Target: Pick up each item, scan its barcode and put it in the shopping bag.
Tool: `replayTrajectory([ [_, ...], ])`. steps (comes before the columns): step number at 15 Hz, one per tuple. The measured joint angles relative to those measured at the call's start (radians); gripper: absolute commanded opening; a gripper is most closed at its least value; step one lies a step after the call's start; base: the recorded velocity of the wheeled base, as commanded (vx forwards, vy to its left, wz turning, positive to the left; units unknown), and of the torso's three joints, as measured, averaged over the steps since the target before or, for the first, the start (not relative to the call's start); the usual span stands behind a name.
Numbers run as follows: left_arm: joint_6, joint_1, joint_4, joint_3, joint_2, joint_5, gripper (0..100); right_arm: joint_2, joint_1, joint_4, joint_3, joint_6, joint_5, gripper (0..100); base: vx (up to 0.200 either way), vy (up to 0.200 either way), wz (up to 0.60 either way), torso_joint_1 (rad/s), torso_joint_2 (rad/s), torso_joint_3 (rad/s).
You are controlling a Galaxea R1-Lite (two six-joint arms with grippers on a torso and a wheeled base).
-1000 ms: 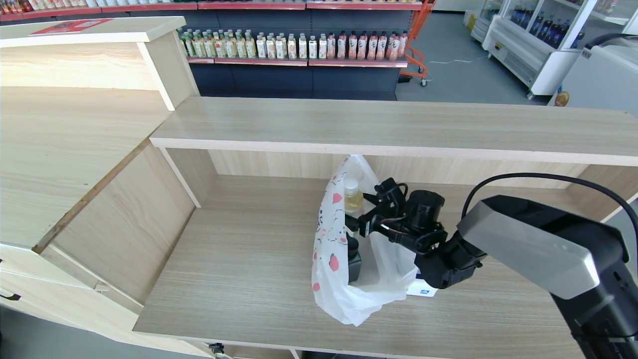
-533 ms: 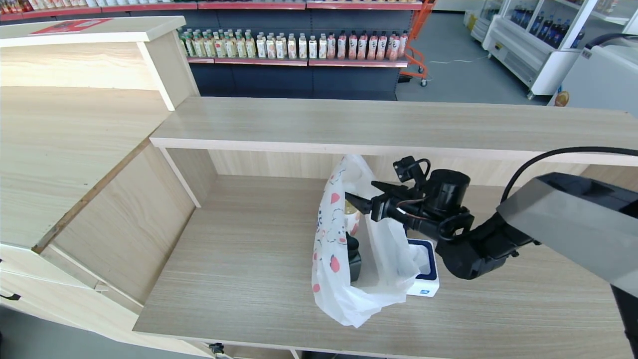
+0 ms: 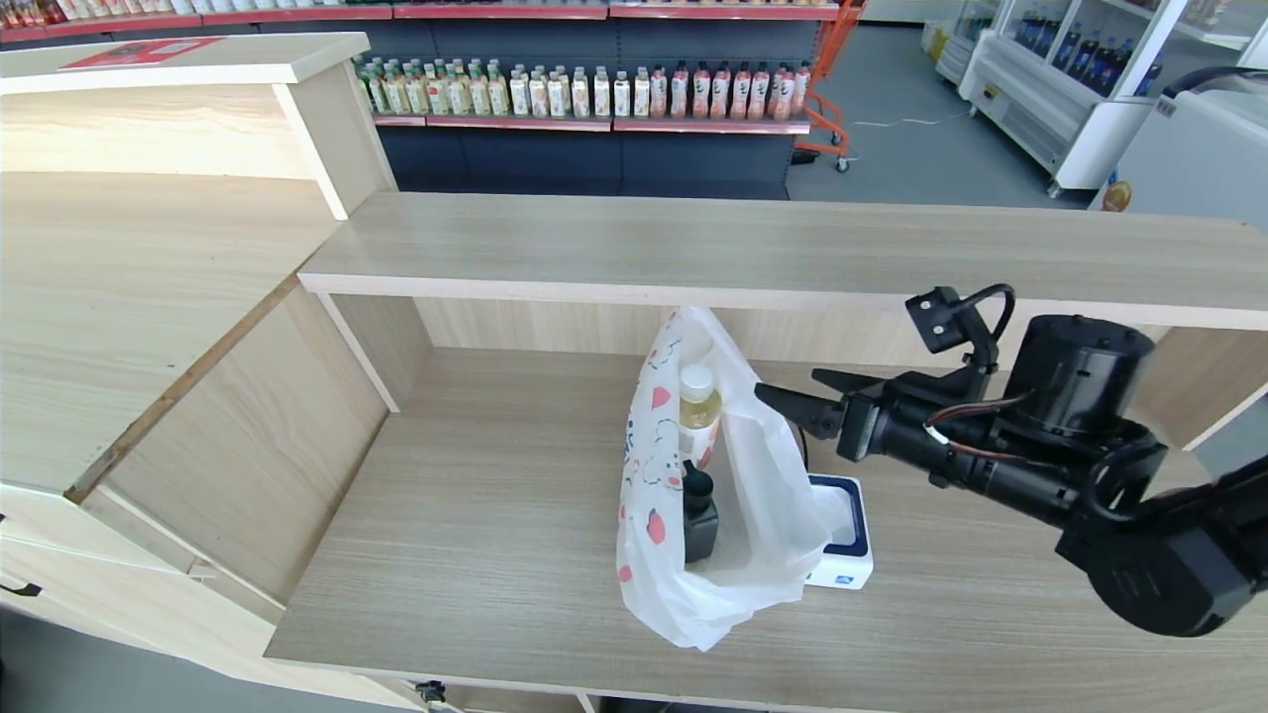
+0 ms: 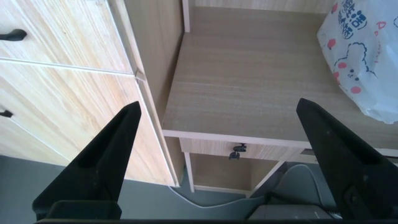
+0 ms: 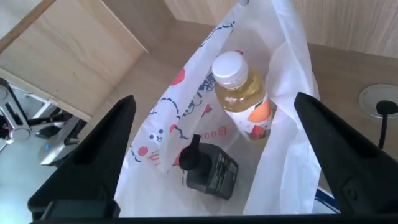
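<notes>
Beside shopping bag (image 3: 649, 495): right gripper (image 3: 797, 394) hovering empty, jaws apart; juice bottle (image 3: 698, 401), dark bottle (image 3: 698, 510) sitting inside. Drop seemingly finishing; next locating unscanned item.

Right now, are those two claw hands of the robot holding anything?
Left gripper: open, holding nothing.
Right gripper: open, holding nothing, near the shopping bag.

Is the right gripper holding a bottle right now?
No, the right gripper is open and empty near the shopping bag, while the bottle of yellow drink stands inside the bag.
</notes>
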Motion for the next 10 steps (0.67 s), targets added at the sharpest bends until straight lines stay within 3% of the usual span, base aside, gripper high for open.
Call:
replayTrajectory([
  [4, 0.000, 0.000, 0.000, 0.000, 0.000, 0.000, 100, -0.309, -0.075, 0.121, 0.231, -0.015, -0.033, 100, 0.000, 0.000, 0.00, 0.000, 0.00, 0.000],
  [10, 0.000, 0.000, 0.000, 0.000, 0.000, 0.000, 100, -0.983, -0.230, 0.667, 0.481, -0.098, -0.246, 100, 0.000, 0.000, 0.00, 0.000, 0.00, 0.000],
])
